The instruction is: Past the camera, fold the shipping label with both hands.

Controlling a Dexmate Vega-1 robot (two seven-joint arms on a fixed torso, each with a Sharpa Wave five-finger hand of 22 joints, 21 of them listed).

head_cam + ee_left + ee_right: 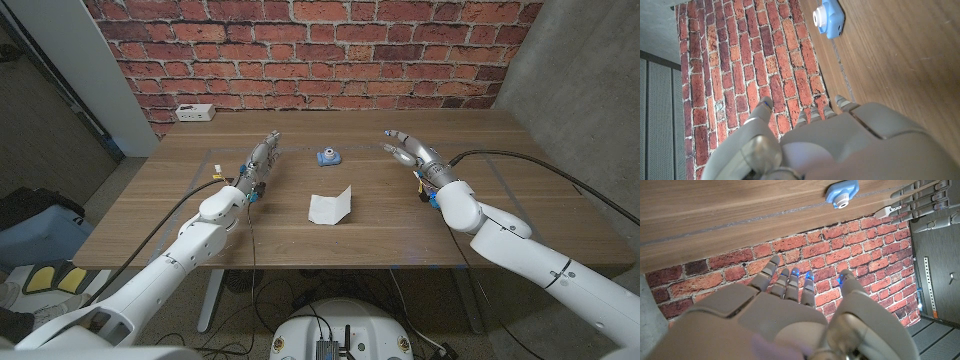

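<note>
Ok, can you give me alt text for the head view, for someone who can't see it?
A white, partly folded paper shipping label lies mid-table on the wooden table, between the robot's empty left hand and right hand. A small blue toy camera sits beyond the label, with a white power strip by the brick wall.

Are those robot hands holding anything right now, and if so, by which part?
Nothing is held. The left hand and the right hand are both open above the table, while the white label lies untouched between them, nearer than the small blue camera.
</note>
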